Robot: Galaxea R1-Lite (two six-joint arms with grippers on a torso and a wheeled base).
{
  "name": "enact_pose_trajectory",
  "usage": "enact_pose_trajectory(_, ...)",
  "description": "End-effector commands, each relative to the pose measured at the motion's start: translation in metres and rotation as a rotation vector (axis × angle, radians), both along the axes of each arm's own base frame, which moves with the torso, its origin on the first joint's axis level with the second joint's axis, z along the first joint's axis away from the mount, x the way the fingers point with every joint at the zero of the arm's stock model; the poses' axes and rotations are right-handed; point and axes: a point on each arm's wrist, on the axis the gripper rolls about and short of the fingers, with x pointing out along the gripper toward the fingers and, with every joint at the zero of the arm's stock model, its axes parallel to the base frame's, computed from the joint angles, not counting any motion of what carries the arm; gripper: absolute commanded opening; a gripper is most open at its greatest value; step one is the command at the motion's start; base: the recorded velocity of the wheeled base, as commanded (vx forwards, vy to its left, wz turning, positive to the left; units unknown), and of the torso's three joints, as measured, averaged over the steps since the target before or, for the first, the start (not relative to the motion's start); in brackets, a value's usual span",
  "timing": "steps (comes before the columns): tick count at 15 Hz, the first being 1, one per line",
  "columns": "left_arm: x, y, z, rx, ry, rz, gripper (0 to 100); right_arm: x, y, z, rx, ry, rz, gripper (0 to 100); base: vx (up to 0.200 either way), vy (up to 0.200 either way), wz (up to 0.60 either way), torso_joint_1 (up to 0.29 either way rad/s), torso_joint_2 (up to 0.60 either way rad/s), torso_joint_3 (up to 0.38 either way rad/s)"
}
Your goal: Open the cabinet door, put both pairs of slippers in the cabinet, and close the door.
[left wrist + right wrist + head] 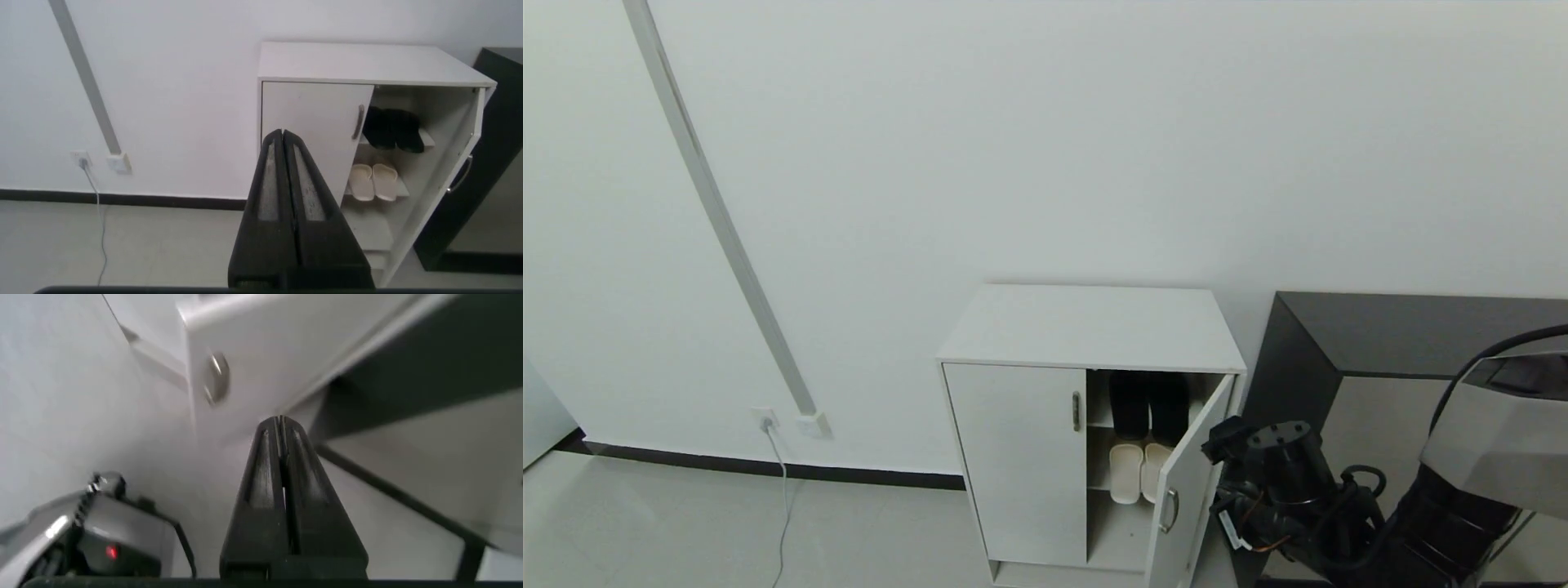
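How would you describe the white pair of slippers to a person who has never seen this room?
Find the white cabinet against the wall, beside the dark table; its right door stands open. Inside, the white slippers sit side by side on the middle shelf, directly below the black slippers. They are the only pale pair.

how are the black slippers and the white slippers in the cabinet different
Colour: the black slippers are dark, the white slippers pale cream.
Height: the black slippers sit on the upper shelf, the white slippers on the middle shelf just below.
Shared: both pairs lie side by side inside the cabinet, in the half behind its open right door.
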Motion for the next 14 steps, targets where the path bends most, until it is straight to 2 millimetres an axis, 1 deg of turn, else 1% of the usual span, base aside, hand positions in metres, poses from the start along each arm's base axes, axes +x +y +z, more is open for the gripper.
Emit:
enact_pose_trajectory(1, 0.000, 0.000, 0.000, -0.002, 0.002, 0.001, 0, -0.001, 0.000, -0.013, -0.024, 0.036, 0.001, 0, 0.200, 0.000, 0.00, -0.002, -0.01, 0.007)
enact_pose_trajectory(2, 0.000, 0.000, 0.000, -0.003, 0.000, 0.003, 0, 0.002, 0.005, -0.021, -0.032, 0.050, 0.010, 0, 0.200, 0.000, 0.00, 0.017, 0.00, 0.007)
enact_pose_trajectory(5, 0.000, 0.000, 0.000, -0.005, 0.001, 0.003, 0, 0.004, 0.014, -0.031, -0.036, 0.063, 0.029, 0, 0.000, 0.000, 0.00, 0.000, 0.00, 0.000)
enact_pose_trajectory(9, 0.000, 0.000, 0.000, -0.003, 0.001, 0.004, 0, 0.008, 0.022, -0.027, -0.005, 0.032, 0.036, 0, 0.000, 0.000, 0.00, 0.000, 0.00, 0.000)
enact_pose_trajectory(11, 0.000, 0.000, 0.000, -0.003, 0.000, 0.004, 0, 0.011, 0.033, -0.025, 0.054, 0.002, 0.029, 0, 0.000, 0.000, 0.00, 0.000, 0.00, 0.000)
enact_pose_trajectory(14, 0.000, 0.000, 0.000, -0.003, 0.000, 0.004, 0, 0.028, 0.047, -0.035, 0.111, -0.042, 0.018, 0, 0.000, 0.000, 0.00, 0.000, 0.00, 0.000)
